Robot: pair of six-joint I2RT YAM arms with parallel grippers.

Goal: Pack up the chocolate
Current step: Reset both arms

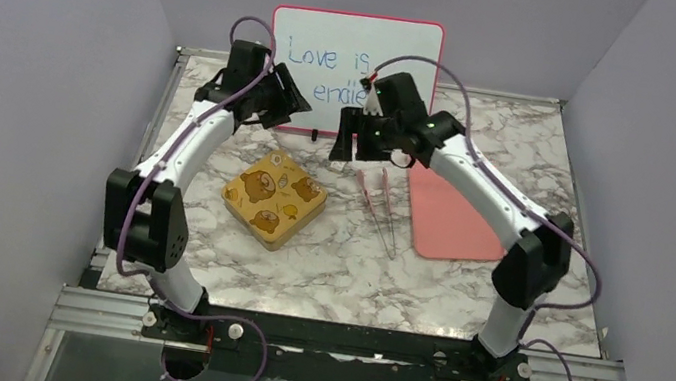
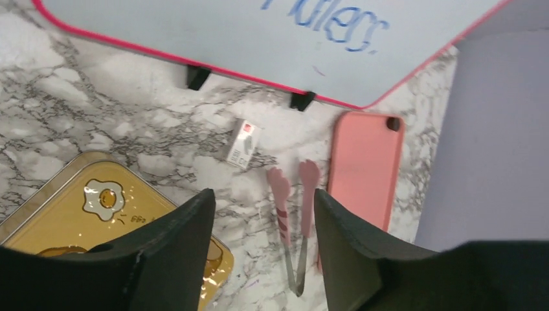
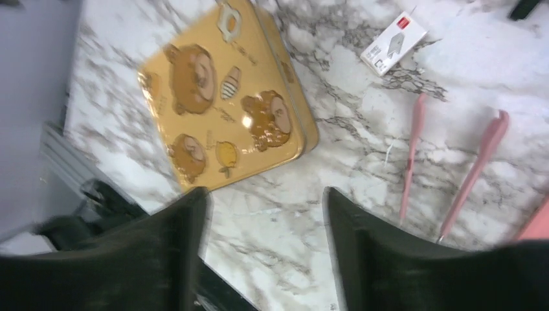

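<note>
Marble bench (image 1: 324, 259) fills the middle of the top view. We note a whiteboard (image 1: 336, 39) propped at upper centre, a pink mat (image 1: 445, 222) right of centre, a closed gold tin (image 1: 273, 198) at centre, pink tongs (image 1: 379, 212) between them, and a small white card (image 2: 243, 144) above the tongs. Left jaws and right jaws both spread, pinching nothing. Chocolate: not seen; we cannot tell where.

Gold bear-print tin (image 3: 220, 97); pink tongs (image 2: 281, 191); seemingly white card (image 2: 242, 144)

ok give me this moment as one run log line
left gripper open, empty | right gripper open, empty | gold tin lid on | pink tongs unheld beside tin | chocolate not in view
</note>
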